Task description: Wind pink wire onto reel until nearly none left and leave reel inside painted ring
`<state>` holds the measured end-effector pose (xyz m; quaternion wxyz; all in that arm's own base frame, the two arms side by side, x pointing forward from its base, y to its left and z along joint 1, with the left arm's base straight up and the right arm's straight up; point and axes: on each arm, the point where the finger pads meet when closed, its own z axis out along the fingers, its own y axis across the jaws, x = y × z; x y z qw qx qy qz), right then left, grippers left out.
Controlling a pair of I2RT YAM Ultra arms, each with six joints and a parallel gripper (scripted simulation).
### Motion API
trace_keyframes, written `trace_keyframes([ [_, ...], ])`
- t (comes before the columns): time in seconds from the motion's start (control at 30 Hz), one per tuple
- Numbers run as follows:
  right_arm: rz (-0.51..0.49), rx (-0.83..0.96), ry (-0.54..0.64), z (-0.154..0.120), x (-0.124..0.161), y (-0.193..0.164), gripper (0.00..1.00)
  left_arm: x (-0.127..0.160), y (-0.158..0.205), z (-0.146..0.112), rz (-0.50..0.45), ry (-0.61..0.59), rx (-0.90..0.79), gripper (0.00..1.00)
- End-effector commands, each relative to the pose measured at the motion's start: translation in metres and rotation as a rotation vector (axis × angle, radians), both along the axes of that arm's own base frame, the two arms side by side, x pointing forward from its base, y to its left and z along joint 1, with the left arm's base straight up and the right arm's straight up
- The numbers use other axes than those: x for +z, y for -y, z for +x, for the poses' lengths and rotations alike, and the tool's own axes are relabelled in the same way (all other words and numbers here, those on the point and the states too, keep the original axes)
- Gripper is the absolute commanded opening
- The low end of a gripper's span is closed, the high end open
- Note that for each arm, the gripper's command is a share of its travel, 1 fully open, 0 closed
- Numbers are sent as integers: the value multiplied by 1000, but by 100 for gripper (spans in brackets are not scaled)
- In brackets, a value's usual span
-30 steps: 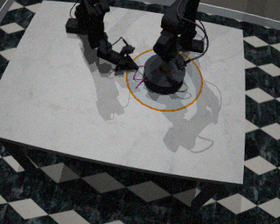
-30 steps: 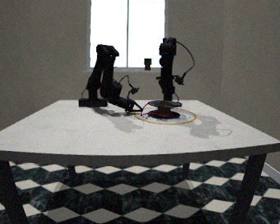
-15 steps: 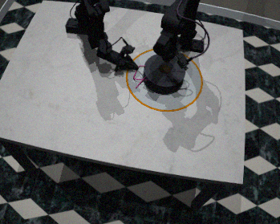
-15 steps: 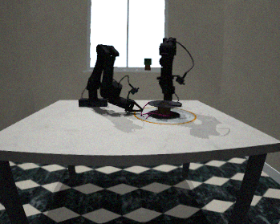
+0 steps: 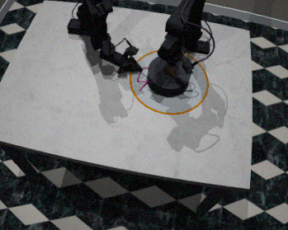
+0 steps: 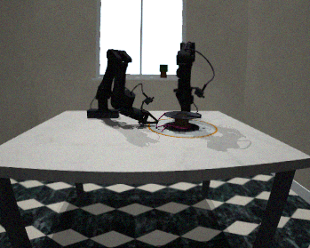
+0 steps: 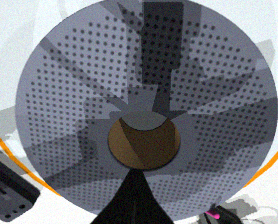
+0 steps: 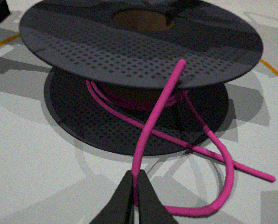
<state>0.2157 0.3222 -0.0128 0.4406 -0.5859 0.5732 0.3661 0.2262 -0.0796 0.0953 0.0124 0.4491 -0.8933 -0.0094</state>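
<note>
The reel [image 5: 161, 78] [image 6: 169, 115] [image 7: 75, 75] [image 8: 75, 47] lies flat inside the painted ring [image 5: 172, 114] [image 6: 217, 130] [image 8: 270, 68]. Pink wire [image 5: 144, 82] [image 8: 148, 127] shows around its hub. Two lengths come out on one side: one is straight with a free end, the other loops out and back to an end leaning up before the upper flange. My right gripper [image 5: 141, 70] [image 6: 157, 123] [image 8: 135, 178] is shut on this looped length, beside the reel. My left gripper [image 7: 136, 177] is shut and empty, its tips at the hub's hole; any contact is unclear.
Both arms stand at the back of the white table [image 5: 52, 108] [image 6: 100, 152]. The left arm reaches down over the reel. The right arm's forearm [image 5: 110, 59] lies low beside the ring. Arm shadows fall across the tabletop.
</note>
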Motion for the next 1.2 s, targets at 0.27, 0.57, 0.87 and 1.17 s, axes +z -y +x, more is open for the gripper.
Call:
trace_keyframes([
  [0.27,2,-10,-1,6,-1,-1,0,-36,4,15,-5,31,11,0],
  [0.57,2,-10,-1,6,-1,-1,0,-53,4,13,-5,31,11,0],
  [0.87,2,-10,-1,6,-1,-1,0,-56,4,12,-5,31,11,0],
  [1.17,2,-10,-1,6,-1,-1,0,-52,3,7,-5,31,11,0],
])
